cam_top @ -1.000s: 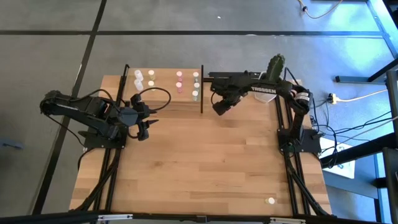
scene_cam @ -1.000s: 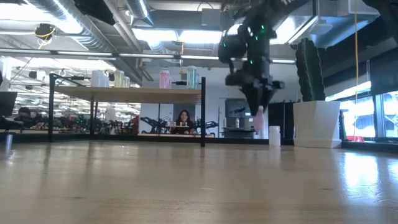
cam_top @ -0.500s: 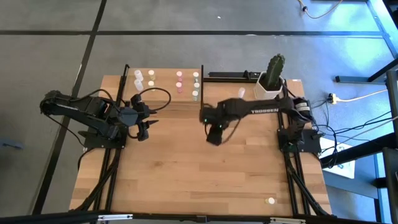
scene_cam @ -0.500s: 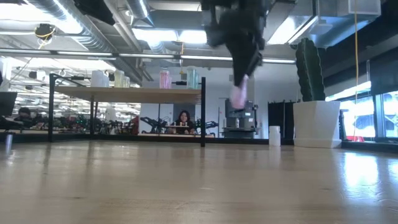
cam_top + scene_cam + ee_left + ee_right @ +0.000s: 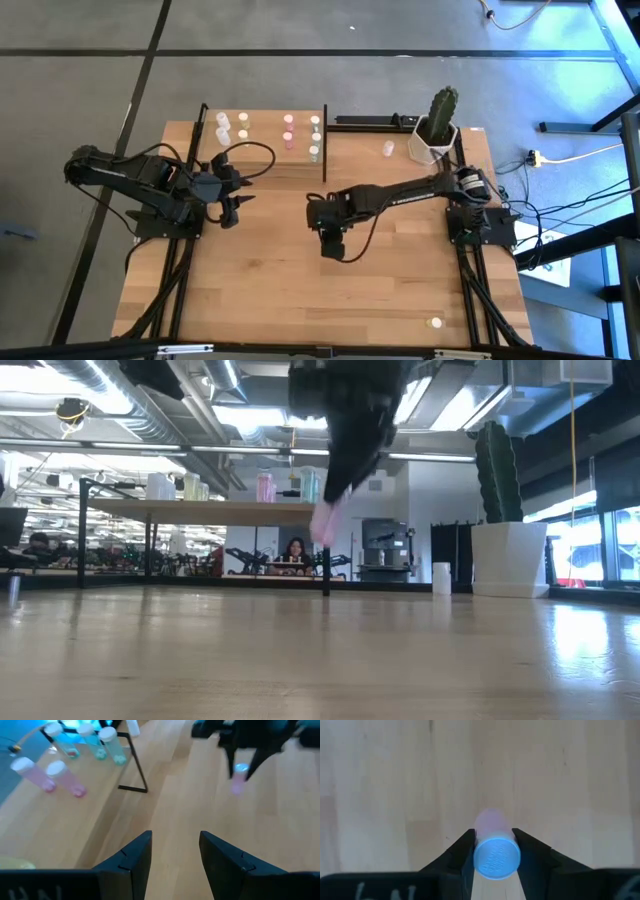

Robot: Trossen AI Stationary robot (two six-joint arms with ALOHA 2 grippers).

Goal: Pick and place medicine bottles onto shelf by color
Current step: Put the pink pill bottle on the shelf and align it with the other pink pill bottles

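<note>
While the carried vial hangs over open table, the entries stand as follows.

Right gripper [image 5: 331,246]: fingers closed narrow on a pink bottle [image 5: 492,845], above the table's middle, to the near right of the shelf [image 5: 262,152].
Pink bottle: held just under its cap, body pointing down, clear of the wood in the low view [image 5: 328,523].
Left gripper [image 5: 233,206]: fingers parted, nothing between them, waiting just near of the shelf's left end.
Shelf stock: white, yellow, pink bottles [image 5: 288,130] and green in separate groups.
Strays: one bottle [image 5: 388,149] left of the cactus pot [image 5: 432,143]; one [image 5: 435,323] at the near right edge.
Risk, slip: grip sits high; a swing could tilt or drop the vial.
Risk, collision: the shelf post [image 5: 325,143] lies between gripper and pink group.
Risk, knock-on: a low entry could topple neighbouring vials or mix colours.
</note>
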